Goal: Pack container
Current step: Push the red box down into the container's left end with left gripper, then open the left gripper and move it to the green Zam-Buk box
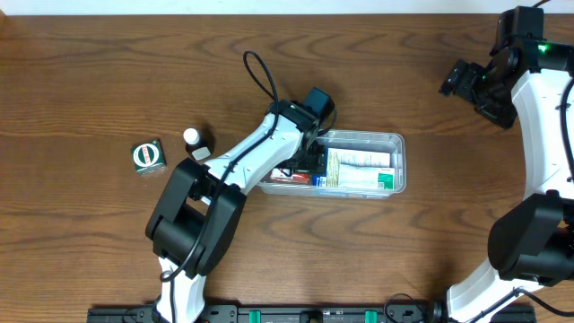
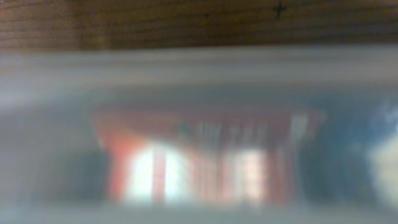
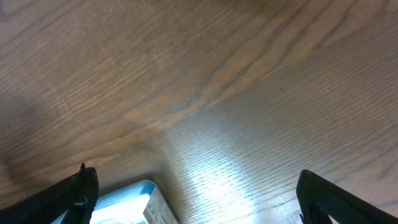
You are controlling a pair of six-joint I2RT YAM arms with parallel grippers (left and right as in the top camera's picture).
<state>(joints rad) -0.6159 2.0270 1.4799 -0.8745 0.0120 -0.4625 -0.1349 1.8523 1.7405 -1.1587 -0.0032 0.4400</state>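
Far left on the counter [image 1: 72, 90], the green box [image 1: 148, 157] and the little bottle [image 1: 192, 137] sit outside, so we reckon packing isn't done. The left arm [image 1: 256, 152] is dug into the left end of the container [image 1: 397, 144], which sits mid-frame. It's right over a red box [image 1: 289, 178], and a white-and-green box [image 1: 359, 169] lies beside that to the right. Looks like a drop-off to us. To do it well, we'd lift straight up, clear the rim before swinging left, and not nudge the container.

The left jaws are hidden under the wrist and their own camera is all blur, so we can't tell if they're spread or pinching. The right jaws, upper right, are spread wide over bare wood, holding nothing.
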